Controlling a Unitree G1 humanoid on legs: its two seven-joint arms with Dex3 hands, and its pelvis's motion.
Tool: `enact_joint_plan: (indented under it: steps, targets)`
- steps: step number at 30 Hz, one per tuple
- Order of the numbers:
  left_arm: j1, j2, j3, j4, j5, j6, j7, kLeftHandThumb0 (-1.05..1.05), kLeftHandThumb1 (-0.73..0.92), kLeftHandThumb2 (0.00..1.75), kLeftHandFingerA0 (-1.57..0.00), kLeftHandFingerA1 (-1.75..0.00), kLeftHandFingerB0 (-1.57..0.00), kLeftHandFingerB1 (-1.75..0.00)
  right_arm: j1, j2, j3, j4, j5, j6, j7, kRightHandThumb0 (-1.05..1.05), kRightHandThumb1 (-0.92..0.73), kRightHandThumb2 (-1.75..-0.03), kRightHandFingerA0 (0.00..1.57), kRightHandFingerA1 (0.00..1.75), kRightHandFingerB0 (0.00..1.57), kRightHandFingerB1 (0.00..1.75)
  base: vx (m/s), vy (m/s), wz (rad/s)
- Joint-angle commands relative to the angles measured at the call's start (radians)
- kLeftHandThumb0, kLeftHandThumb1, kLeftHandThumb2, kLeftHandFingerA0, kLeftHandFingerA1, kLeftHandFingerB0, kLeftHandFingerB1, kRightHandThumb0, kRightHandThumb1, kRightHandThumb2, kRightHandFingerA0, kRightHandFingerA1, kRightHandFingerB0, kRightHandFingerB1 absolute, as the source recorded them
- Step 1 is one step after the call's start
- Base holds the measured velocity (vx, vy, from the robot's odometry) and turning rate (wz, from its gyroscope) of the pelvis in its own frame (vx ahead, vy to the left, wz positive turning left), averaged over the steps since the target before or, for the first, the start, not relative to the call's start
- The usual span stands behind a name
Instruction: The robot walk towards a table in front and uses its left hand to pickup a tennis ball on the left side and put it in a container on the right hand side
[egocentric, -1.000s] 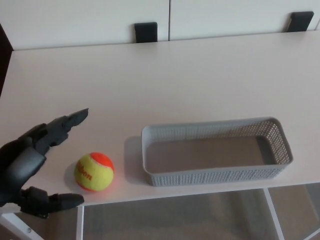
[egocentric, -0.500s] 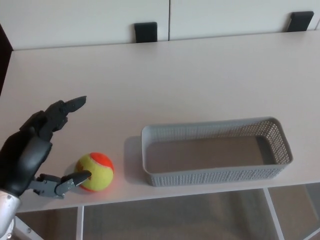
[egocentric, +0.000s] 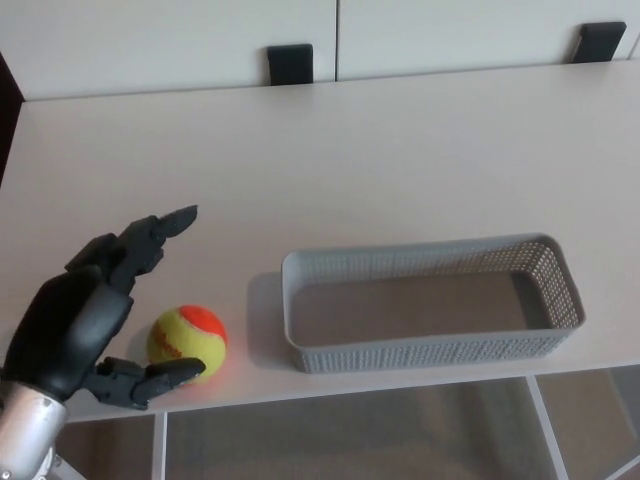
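Pale counter (egocentric: 400, 160) surface fills most of the head view. It is backed by white panels (egocentric: 180, 40), and two black brackets (egocentric: 290, 62) are fixed along the far edge. At the left, the left hand (egocentric: 90, 315) is seen spread wide, and nothing is held in it. Its two fingers (egocentric: 150, 235) are stretched out above and beyond the tennis ball (egocentric: 187, 338), and the thumb (egocentric: 150, 378) is brought round the ball's near side. The ball is thus bracketed between them, apparently in readiness for a closing grasp. Whether the thumb tip is touching the ball cannot be told. The yellow-and-orange tennis ball is resting on the counter near the front edge, just beside the palm. Further right, apart from the ball, a grey perforated basket (egocentric: 430, 355) is set lengthwise by the same front edge, and nothing is contained in it. It is judged to be placed there as the drop-off point, reachable by a sideways carry. The right hand is not shown.
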Motion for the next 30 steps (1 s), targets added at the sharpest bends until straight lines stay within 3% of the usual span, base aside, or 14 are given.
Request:
enact_joint_plan:
  steps: [1,2,3,4,12,13,14,23,24,30]
  targets:
    - [0.03,0.007,-0.012,-0.043,0.009,0.055,-0.028,-0.46,0.4,0.53,-0.13,-0.34,-0.1,-0.24,-0.018,-0.009,-0.001,0.035,0.004,-0.003,-0.003,-0.38,-0.44,-0.68,0.66,0.58,0.59,0.52,0.0,0.0,0.0]
    - [0.033,0.008,-0.015,-0.052,0.011,0.056,-0.03,-0.27,0.22,0.8,-0.02,-0.5,0.0,-0.49,-0.025,-0.01,0.0,0.036,0.002,-0.002,-0.006,-0.37,-0.44,-0.67,0.66,0.57,0.59,0.51,0.0,0.0,0.0]
    - [0.034,0.011,-0.017,-0.059,0.011,0.06,-0.035,-0.51,0.35,0.62,-0.12,-0.4,-0.08,-0.26,-0.039,-0.011,0.001,0.051,-0.001,0.0,-0.008,-0.34,-0.44,-0.65,0.66,0.55,0.59,0.5,0.0,0.0,0.0]
    - [0.034,0.011,-0.018,-0.061,0.012,0.062,-0.036,-0.27,0.23,0.81,-0.01,-0.5,0.0,-0.49,-0.043,-0.01,0.0,0.055,0.002,0.002,-0.007,-0.33,-0.44,-0.64,0.67,0.56,0.59,0.5,0.0,0.0,0.0]
    - [0.029,0.005,-0.034,-0.058,0.022,0.09,-0.036,-0.26,0.24,0.81,-0.01,-0.49,0.0,-0.48,-0.039,-0.003,-0.001,-0.016,0.004,0.061,-0.01,-0.34,-0.43,-0.65,0.67,0.57,0.58,0.51,0.0,0.0,0.0]
    - [0.036,-0.001,-0.039,-0.06,0.023,0.093,-0.033,-0.46,0.37,0.6,-0.18,-0.4,-0.12,-0.32,-0.023,-0.003,-0.004,-0.033,0.008,0.064,-0.007,-0.34,-0.43,-0.65,0.66,0.57,0.58,0.51,0.0,0.0,0.0]
    - [0.035,-0.006,-0.042,-0.057,0.024,0.097,-0.029,-0.43,0.35,0.6,-0.24,-0.43,-0.12,-0.33,-0.019,-0.005,-0.005,-0.042,0.008,0.07,-0.007,-0.34,-0.44,-0.65,0.67,0.57,0.58,0.51,0.0,0.0,0.0]
    - [-0.009,-0.015,-0.062,0.014,0.049,0.114,-0.011,-0.39,0.37,0.6,-0.21,-0.42,-0.15,-0.34,-0.016,-0.01,-0.005,-0.075,0.003,0.096,-0.006,-0.35,-0.44,-0.66,0.69,0.59,0.58,0.51,0.0,0.0,0.0]
    - [-0.015,-0.015,-0.064,0.019,0.054,0.118,-0.011,-0.2,0.31,0.85,-0.09,-0.52,-0.08,-0.5,-0.021,-0.012,-0.005,-0.072,0.003,0.097,-0.005,-0.35,-0.43,-0.66,0.68,0.58,0.58,0.51,0.0,0.0,0.0]
    - [-0.064,-0.023,-0.079,0.06,0.076,0.135,-0.001,-0.2,0.31,0.85,-0.09,-0.52,-0.08,-0.5,-0.026,-0.02,-0.002,-0.111,-0.007,0.124,-0.006,-0.37,-0.44,-0.67,0.66,0.57,0.58,0.51,0.0,0.0,0.0]
